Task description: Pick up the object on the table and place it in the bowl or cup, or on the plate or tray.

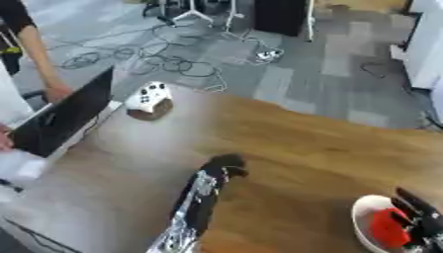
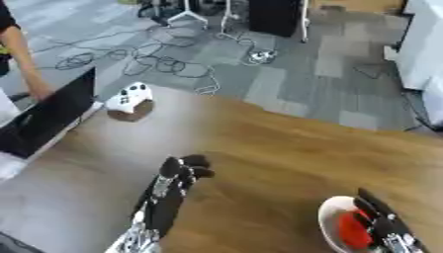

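A red object (image 1: 387, 231) lies inside a white bowl (image 1: 362, 217) at the table's lower right corner. My right hand (image 1: 419, 213) comes in from the lower right edge and reaches over the bowl, its dark fingers laid across the red object and open. My left hand (image 1: 223, 167) is held above the wooden table (image 1: 303, 148) near the middle. Its arm (image 1: 192, 212) rises from the bottom edge, and the fingers are curled with nothing in them.
A white game controller (image 1: 149, 95) sits on a round brown thing at the table's far left. A black screen (image 1: 65, 118) stands along the left edge, with a person's arm (image 1: 39, 54) behind it. Cables lie on the grey floor beyond the table.
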You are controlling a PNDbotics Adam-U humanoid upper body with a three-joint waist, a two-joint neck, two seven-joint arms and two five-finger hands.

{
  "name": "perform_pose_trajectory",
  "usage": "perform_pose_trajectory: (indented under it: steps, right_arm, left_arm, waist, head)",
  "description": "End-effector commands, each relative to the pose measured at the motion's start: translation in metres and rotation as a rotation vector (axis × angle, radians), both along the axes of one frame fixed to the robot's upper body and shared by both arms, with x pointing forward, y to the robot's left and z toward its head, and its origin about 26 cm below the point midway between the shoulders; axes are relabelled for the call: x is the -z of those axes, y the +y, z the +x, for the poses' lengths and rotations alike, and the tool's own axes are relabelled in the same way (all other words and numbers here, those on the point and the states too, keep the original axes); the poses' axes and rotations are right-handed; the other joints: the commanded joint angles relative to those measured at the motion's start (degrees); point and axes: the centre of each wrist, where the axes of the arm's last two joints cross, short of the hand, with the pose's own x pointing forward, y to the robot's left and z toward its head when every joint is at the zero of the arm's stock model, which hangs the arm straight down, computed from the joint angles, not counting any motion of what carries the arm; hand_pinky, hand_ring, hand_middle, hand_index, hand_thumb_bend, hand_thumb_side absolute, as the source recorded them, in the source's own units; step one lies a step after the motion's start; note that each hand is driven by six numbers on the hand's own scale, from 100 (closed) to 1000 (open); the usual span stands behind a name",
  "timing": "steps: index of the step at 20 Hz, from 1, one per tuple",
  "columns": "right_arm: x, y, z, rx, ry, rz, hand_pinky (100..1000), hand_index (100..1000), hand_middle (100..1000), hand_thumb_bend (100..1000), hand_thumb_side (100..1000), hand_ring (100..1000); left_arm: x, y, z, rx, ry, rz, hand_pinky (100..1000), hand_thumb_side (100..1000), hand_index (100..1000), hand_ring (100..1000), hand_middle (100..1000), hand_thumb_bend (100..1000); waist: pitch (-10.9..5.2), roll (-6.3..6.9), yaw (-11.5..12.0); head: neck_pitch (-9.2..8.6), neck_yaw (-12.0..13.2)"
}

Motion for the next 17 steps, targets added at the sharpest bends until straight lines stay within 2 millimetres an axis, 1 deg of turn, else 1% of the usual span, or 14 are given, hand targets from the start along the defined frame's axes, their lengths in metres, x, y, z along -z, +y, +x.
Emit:
perform_pose_trajectory:
  steps: [1, 6, 9, 11, 12, 13, 15, 16, 17]
  right_arm:
    - [-0.006, 0.009, 0.003, -0.030, -0.030, 0.007, 983, 982, 1000, 100, 831, 1000]
    - [-0.008, 0.019, 0.003, -0.075, -0.038, 0.013, 979, 992, 1000, 100, 843, 1000]
    - [-0.009, 0.021, 0.003, -0.085, -0.041, 0.017, 980, 997, 1000, 100, 852, 1000]
    - [-0.009, 0.022, 0.003, -0.086, -0.042, 0.023, 981, 1000, 1000, 100, 858, 1000]
    - [-0.010, 0.023, 0.004, -0.086, -0.045, 0.027, 987, 1000, 1000, 100, 876, 1000]
    - [-0.010, 0.023, 0.004, -0.087, -0.047, 0.031, 993, 1000, 1000, 100, 891, 1000]
    - [-0.012, 0.025, 0.004, -0.091, -0.056, 0.039, 1000, 1000, 1000, 100, 915, 1000]
    - [-0.012, 0.025, 0.004, -0.094, -0.061, 0.041, 1000, 1000, 1000, 100, 941, 1000]
    - [-0.013, 0.026, 0.004, -0.097, -0.065, 0.041, 1000, 1000, 1000, 100, 943, 1000]
  left_arm:
    - [0.000, -0.007, 0.001, -0.008, -0.028, -0.024, 846, 892, 755, 659, 639, 580]
    - [0.004, -0.013, -0.001, -0.011, -0.060, 0.031, 809, 887, 756, 647, 633, 575]
    - [0.005, -0.015, -0.001, -0.015, -0.070, 0.056, 813, 881, 757, 646, 631, 574]
    - [0.005, -0.016, -0.002, -0.021, -0.076, 0.065, 832, 879, 758, 652, 632, 574]
    - [0.005, -0.017, -0.002, -0.026, -0.080, 0.068, 888, 882, 760, 667, 635, 574]
    - [0.005, -0.017, -0.002, -0.032, -0.085, 0.070, 910, 885, 762, 677, 640, 571]
    - [0.004, -0.017, -0.002, -0.043, -0.096, 0.077, 944, 887, 765, 700, 652, 566]
    - [0.003, -0.017, -0.002, -0.048, -0.101, 0.081, 959, 902, 771, 718, 664, 554]
    - [0.003, -0.018, -0.002, -0.052, -0.104, 0.085, 963, 904, 772, 723, 666, 553]
  waist:
    - [-0.40, -0.14, 0.4]
    - [-0.19, -0.46, 0.6]
    - [-0.09, -0.64, 0.4]
    - [-0.09, -0.74, 0.3]
    - [-0.05, -0.81, 0.3]
    - [0.00, -0.86, 0.3]
    - [0.08, -0.93, 0.4]
    - [0.13, -0.95, 0.5]
    - [0.17, -0.96, 0.5]
  head:
    - [-0.09, -1.4]
    - [1.38, -3.1]
    - [1.77, -3.5]
    - [2.04, -3.7]
    - [2.10, -3.8]
    - [2.11, -3.9]
    - [1.98, -3.9]
    - [1.92, -3.7]
    - [1.87, -3.5]
